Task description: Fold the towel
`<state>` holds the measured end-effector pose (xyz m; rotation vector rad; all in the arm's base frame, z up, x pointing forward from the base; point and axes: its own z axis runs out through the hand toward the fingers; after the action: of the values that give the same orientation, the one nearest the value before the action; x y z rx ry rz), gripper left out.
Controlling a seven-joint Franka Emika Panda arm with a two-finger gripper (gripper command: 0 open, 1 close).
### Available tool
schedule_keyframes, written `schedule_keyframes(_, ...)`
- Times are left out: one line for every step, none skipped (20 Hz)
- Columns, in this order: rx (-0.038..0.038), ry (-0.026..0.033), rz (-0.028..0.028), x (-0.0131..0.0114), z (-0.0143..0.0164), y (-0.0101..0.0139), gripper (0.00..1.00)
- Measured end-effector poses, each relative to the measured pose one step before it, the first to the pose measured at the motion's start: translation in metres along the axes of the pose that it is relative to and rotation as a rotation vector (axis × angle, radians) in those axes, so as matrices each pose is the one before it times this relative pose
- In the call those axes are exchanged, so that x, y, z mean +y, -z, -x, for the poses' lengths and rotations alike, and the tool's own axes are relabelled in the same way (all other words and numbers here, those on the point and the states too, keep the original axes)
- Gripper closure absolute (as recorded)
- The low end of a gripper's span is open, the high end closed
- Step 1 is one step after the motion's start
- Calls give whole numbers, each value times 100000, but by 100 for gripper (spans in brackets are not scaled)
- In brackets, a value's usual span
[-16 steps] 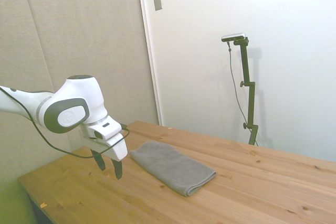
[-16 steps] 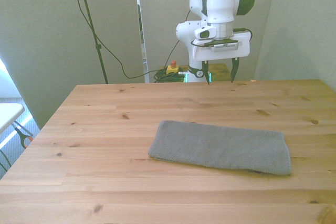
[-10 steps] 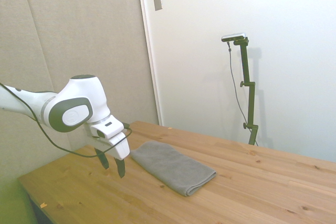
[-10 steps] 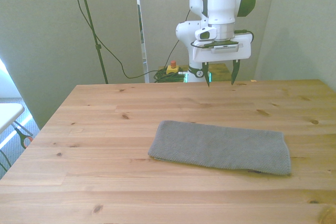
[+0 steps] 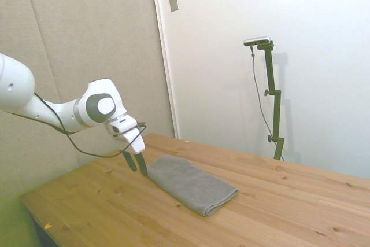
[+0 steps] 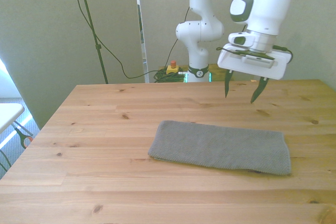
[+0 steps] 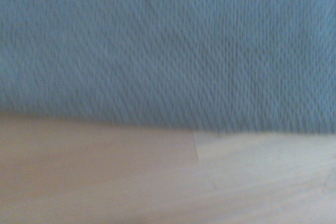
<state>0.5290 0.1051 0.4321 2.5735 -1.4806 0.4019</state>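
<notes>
Pale wooden planks with visible knots and grain form the counter (image 6: pixel 105 129), which fills the lower part of the side and front views. Behind it, in the side view, a beige fabric-covered panel (image 5: pixel 87 39) meets a white wall (image 5: pixel 243 56) at a vertical white strip, and a small grey plate (image 5: pixel 173 0) is fixed high on the wall. In the front view, a thin dark cable (image 6: pixel 105 45) hangs in front of the grey-green backdrop, and a small yellow box with a red button (image 6: pixel 172 67) sits low behind the counter's far edge, beside the arm's base.

One item lies on the counter: the towel (image 6: pixel 223 147), plain mid-grey, folded into a long thick rectangle with rounded edges. It lies flat, toward the front view's right, with its long side running roughly across that view. In the side view it runs diagonally away from the arm. The wrist view shows a blurred close patch of the same woven grey cloth (image 7: pixel 168 45) with its edge meeting bare wood (image 7: pixel 157 182).

The white arm reaches in with the jaws (image 6: pixel 243 88) pointing down and tilted. They stand released, with the two dark fingers (image 6: pixel 227 83) set well apart. They hang above the counter just beyond the towel's far long edge, near its end at the front view's right, and touch neither cloth nor wood. In the side view, the fingertips (image 5: pixel 143 169) sit close beside the towel's nearer end.
</notes>
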Motion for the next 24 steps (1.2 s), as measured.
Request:
schedule_keyframes(3338, -781, 1154, -1421, 709, 297, 0)
schedule_keyframes(2853, -573, 1710, -1262, 699, 240, 0)
schedule_keyframes(3013, 17, 1829, -1189, 622, 256, 0)
schedule_keyframes(3321, -206, 1714, -1166, 584, 279, 0)
schedule_keyframes(2506, -30, 1353, -1078, 465, 226, 0)
schedule_keyframes(1573, 456, 1489, -1130, 413, 181, 0)
schedule_keyframes(1479, 302, 1804, -1141, 238, 144, 0)
schedule_keyframes(670, 131, 1951, -1146, 158, 28, 0)
schedule_keyframes(-82, 518, 1684, -1247, 267, -88, 0)
schedule_keyframes(-184, 376, 948, -1176, 161, -73, 0)
schedule_keyframes(-308, 268, 706, -1099, 60, 16, 0)
schedule_keyframes(-78, 610, 1166, -961, 38, 52, 0)
schedule_keyframes(192, 54, 1432, -826, -61, 74, 0)
schedule_keyframes(239, -135, 1590, -745, 4, 106, 0)
schedule_keyframes(221, 87, 1733, -724, 71, 5, 0)
schedule_keyframes(107, 274, 1184, -752, 189, -30, 0)
schedule_keyframes(96, 268, 653, -783, 173, -103, 0)
schedule_keyframes(-113, 355, 667, -723, 194, -206, 0)
schedule_keyframes(82, 51, 836, -591, 147, -259, 0)
schedule_keyframes(-38, -145, 701, -530, 79, -340, 0)
schedule_keyframes(-333, -120, 485, -470, 61, -363, 0)
schedule_keyframes(-155, 1, 140, -425, 21, -322, 0)
schedule_keyframes(-117, 158, 141, -376, 0, -337, 0)
schedule_keyframes(-146, 216, 211, -360, 56, -409, 0)
